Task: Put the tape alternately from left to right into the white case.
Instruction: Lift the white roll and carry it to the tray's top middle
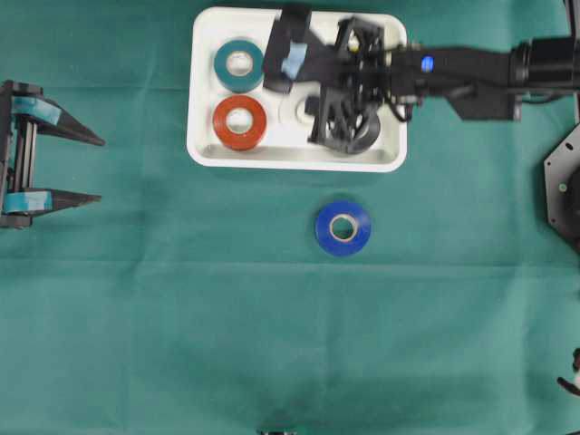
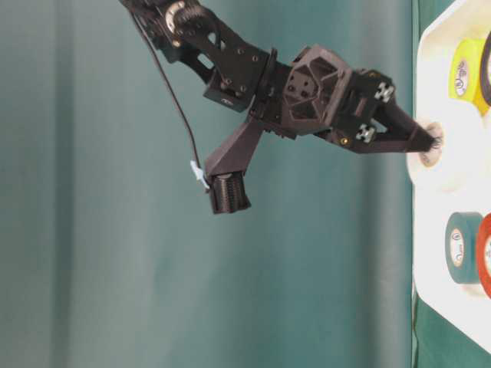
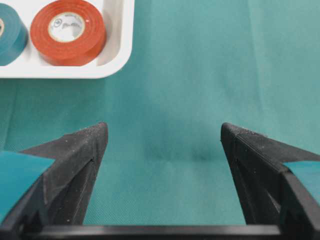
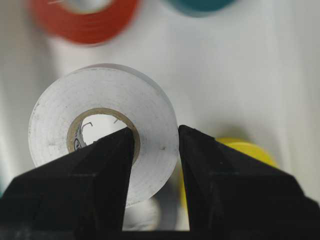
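Note:
My right gripper [image 4: 156, 132] is shut on the white tape [image 4: 105, 100], one finger inside the core and the other on the outer wall. It holds the roll over the middle of the white case [image 1: 204, 154]. The roll is clear of the floor of the case. In the case lie the teal roll [image 1: 238, 65], the red roll [image 1: 239, 122] and the yellow roll [image 4: 250, 150]. The blue roll [image 1: 343, 227] lies flat on the cloth in front of the case. My left gripper [image 1: 100, 169] stands open and empty at the far left.
The right arm [image 1: 471, 72] reaches across the case's right half and hides what lies under it. Green cloth [image 1: 181, 317] covers the table.

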Tool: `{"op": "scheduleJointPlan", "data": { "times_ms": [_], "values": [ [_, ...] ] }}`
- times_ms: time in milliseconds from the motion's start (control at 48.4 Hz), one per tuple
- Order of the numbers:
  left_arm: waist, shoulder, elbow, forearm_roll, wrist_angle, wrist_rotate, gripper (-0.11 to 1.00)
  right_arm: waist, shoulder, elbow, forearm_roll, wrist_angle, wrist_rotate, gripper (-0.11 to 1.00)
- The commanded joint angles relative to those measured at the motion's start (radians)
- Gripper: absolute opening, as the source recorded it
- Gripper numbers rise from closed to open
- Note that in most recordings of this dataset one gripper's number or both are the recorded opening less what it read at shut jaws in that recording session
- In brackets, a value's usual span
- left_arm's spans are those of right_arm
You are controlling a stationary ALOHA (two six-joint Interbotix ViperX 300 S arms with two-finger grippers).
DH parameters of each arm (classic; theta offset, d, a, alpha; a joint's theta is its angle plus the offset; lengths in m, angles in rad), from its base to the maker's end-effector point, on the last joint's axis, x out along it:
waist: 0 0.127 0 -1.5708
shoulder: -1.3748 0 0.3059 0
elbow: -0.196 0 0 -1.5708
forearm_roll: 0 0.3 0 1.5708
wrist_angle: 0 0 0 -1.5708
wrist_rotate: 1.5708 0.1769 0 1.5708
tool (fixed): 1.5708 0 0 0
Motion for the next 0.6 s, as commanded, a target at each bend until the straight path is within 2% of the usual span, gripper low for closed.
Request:
{"op": "scheduleJointPlan", "data": {
  "times_ms": [0, 290, 579],
  "values": [
    [-0.003, 0.003, -0.011, 0.0, -0.011, -0.002, 0.9, -0.037, -0.011, -0.021, -0.003, -0.02, 0.0, 0.01],
    [-0.003, 0.003, -0.011, 0.0, -0.011, -0.002, 0.9, -0.147, 0.015, -0.023, -0.003, -0.132, 0.002, 0.01],
    [-0.002, 0.003, -0.012, 0.0, -0.011, -0.002, 0.89, -0.193, 0.034, -0.026, -0.003, -0.167, 0.003, 0.01]
  ]
}}
